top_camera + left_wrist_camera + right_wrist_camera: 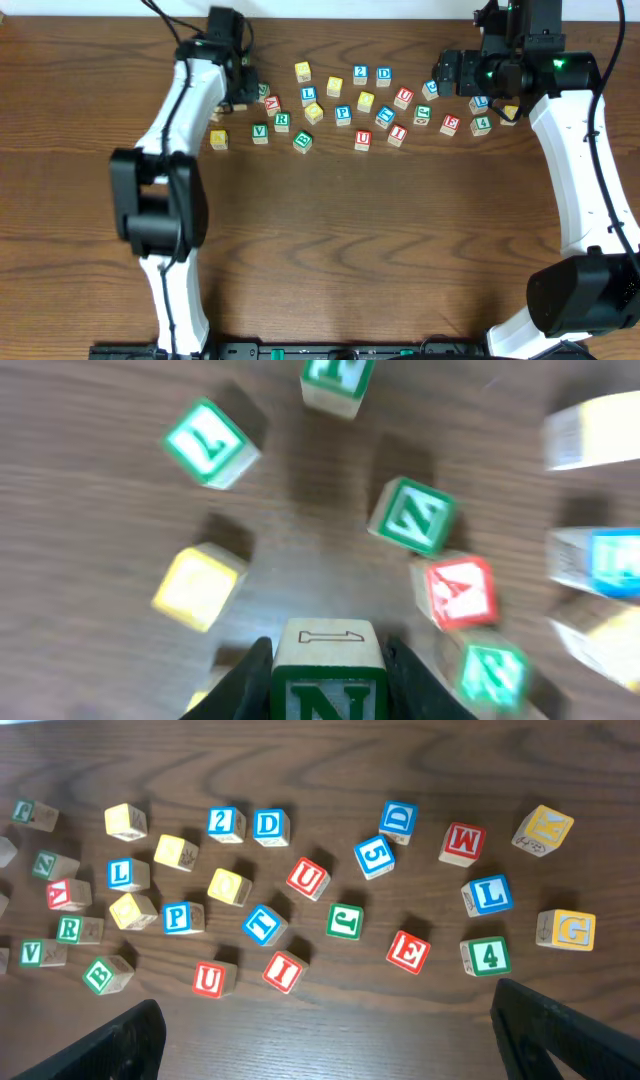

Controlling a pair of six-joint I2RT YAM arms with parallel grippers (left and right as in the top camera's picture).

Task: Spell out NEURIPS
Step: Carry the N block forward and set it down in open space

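My left gripper [328, 652] is shut on a light-wood cube with a green N [328, 698], held above the table. In the overhead view that gripper [243, 88] hangs over the left end of the cube scatter and hides the N. Loose on the table lie a red U [309, 878], a second red U [210, 979], a red I [283, 970], a red E [408, 951], a green R [68, 929], a blue P [178, 917] and yellow-faced cubes [229, 886]. My right gripper [335, 1040] stands open above the right part of the cube scatter.
Other cubes lie among them: blue 2 [226, 822], D [268, 824], 5 [374, 856], red M [462, 843], blue L [489, 894], green 4 [487, 957], yellow G [569, 930], green V [260, 131]. The near half of the table [350, 250] is bare wood.
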